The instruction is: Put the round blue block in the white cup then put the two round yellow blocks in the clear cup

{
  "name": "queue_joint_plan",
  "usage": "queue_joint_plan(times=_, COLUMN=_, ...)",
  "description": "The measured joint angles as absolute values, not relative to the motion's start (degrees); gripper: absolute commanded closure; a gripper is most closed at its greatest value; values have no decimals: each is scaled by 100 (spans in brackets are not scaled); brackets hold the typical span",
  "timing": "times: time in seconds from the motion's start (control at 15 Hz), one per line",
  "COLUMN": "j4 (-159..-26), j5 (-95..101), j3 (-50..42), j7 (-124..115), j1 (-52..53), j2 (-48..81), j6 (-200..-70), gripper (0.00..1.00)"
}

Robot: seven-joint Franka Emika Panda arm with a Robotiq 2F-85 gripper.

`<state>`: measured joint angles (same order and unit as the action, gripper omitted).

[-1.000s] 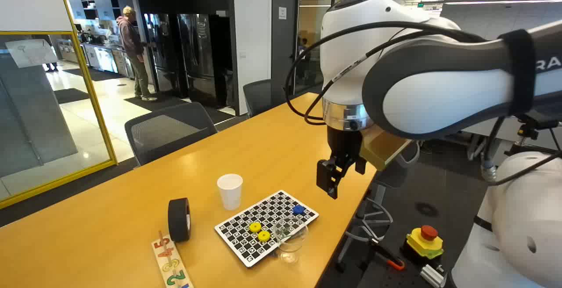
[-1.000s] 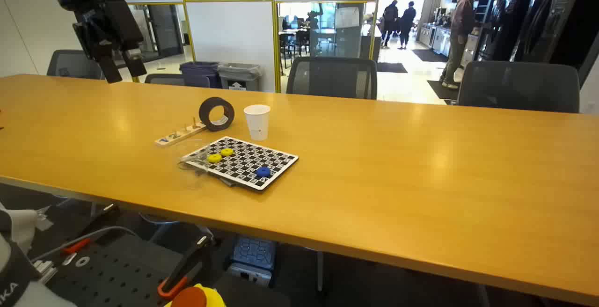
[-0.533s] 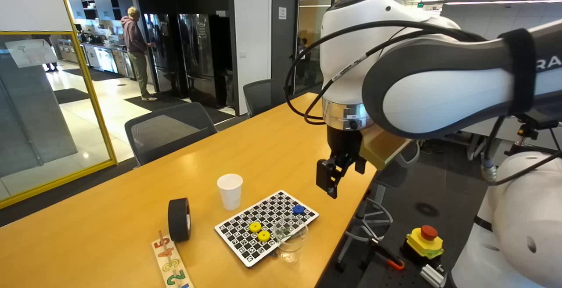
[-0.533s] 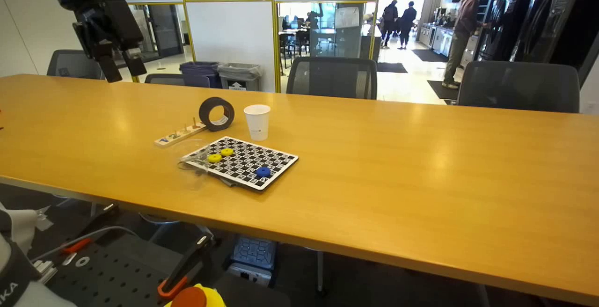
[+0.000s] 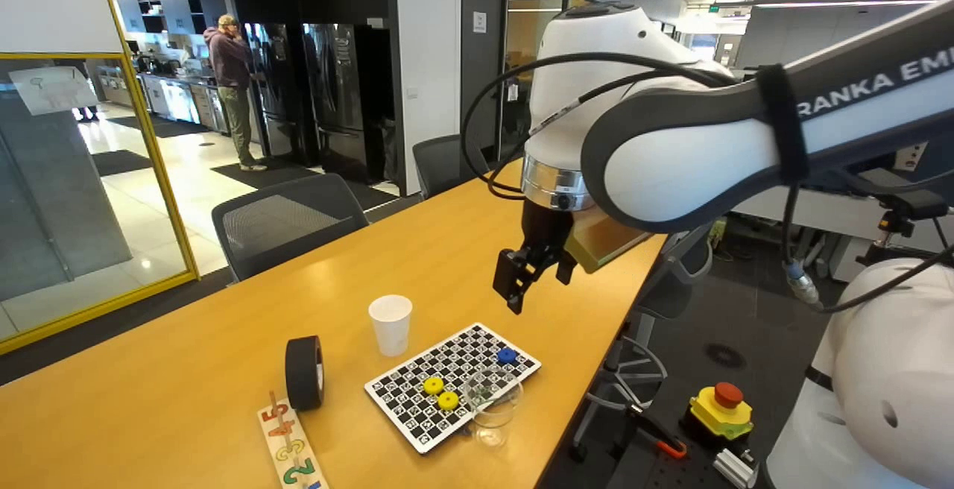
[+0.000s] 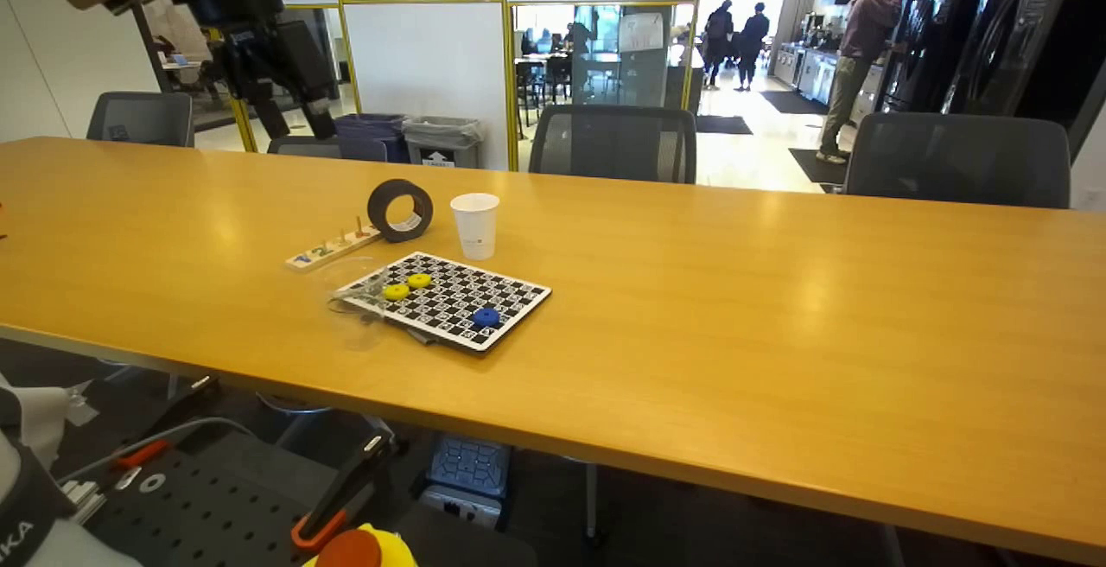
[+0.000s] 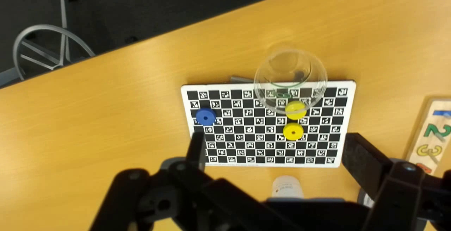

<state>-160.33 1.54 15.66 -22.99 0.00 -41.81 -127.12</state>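
The round blue block lies near one end of the checkered board; it also shows in the wrist view. Two round yellow blocks, one and another, lie close together near the board's other end. The white cup stands upright beside the board; the gripper partly hides it in the wrist view. The clear cup stands at the opposite long edge, its rim overlapping one yellow block in the wrist view. My gripper is open and empty, high above the table; its spread fingers show in the wrist view.
The checkered board lies flat on the table. A black tape roll stands on edge near the white cup, with a wooden number strip beside it. The table edge runs close to the clear cup. Chairs stand behind the table.
My gripper has moved left and slightly up in an exterior view, and right in the other exterior view. It stays open. The blocks, cups and board have not moved.
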Motion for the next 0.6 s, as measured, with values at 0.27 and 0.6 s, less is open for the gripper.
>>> queue_joint_plan(times=0.27, j4=-16039, j5=195, j3=993, j7=-2071, j1=-430, j2=-3145, j6=-14005, gripper=0)
queue_joint_plan(times=0.6, j4=-15864, j5=-282, j3=50, j7=-1162, j1=-476, j2=-1528, j6=-15136, gripper=0)
